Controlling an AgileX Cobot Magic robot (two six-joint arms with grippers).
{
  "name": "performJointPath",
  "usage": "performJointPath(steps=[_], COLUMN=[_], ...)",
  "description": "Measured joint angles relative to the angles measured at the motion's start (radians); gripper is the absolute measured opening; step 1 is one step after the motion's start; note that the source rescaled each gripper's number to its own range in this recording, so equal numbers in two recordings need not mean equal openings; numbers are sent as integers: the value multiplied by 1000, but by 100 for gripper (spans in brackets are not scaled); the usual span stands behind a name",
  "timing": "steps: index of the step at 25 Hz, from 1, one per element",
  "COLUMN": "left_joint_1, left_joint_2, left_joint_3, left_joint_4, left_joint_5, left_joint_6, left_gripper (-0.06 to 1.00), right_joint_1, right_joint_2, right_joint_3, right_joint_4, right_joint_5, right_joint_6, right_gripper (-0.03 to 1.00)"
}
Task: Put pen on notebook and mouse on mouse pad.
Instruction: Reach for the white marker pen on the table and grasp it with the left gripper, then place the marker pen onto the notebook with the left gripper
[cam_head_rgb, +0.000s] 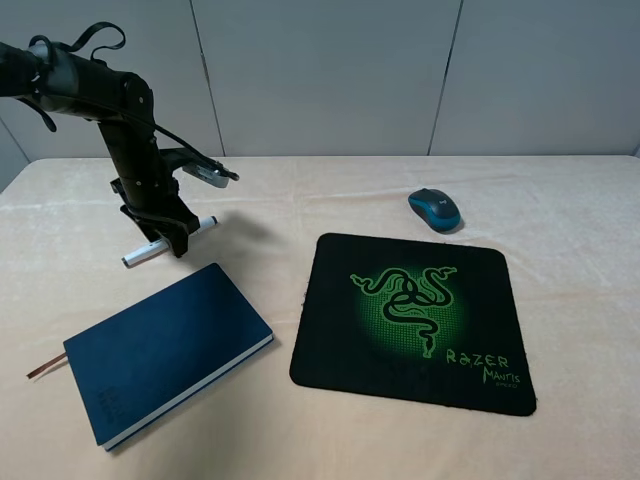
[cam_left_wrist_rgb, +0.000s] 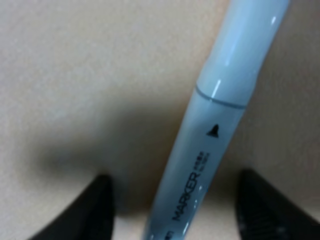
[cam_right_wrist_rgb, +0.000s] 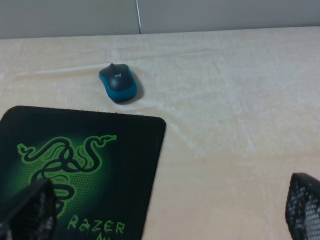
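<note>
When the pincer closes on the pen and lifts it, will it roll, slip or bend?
The pen looks round and glossy, so it may roll if nudged, or slip a little in the left pincer. Its thick barrel seems stiff and is unlikely to bend. It is small, so it is probably light.

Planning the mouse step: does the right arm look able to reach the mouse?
Probably yes: the mouse lies alone on bare table beyond the mouse pad, and the right end effector is open, empty, facing it.
</note>
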Motion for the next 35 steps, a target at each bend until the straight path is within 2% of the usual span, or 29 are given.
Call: performJointPath(steps=[7,20,29,35], left_joint_1=[0,0,0,-2], left_joint_2=[0,-3,-8,-39], left_joint_3=[0,-5,-109,-116], left_joint_4=[0,1,4,4], left_joint_5=[-1,9,155,228], left_joint_6=[0,0,-40,-68], left_gripper=[1,0,0,0], right_joint_1=[0,0,0,0], right_joint_2=[0,0,0,0], right_joint_3=[0,0,0,0], right_joint_4=[0,0,0,0], right_joint_5=[0,0,0,0], right_joint_6=[0,0,0,0], right_gripper=[100,100,100,100])
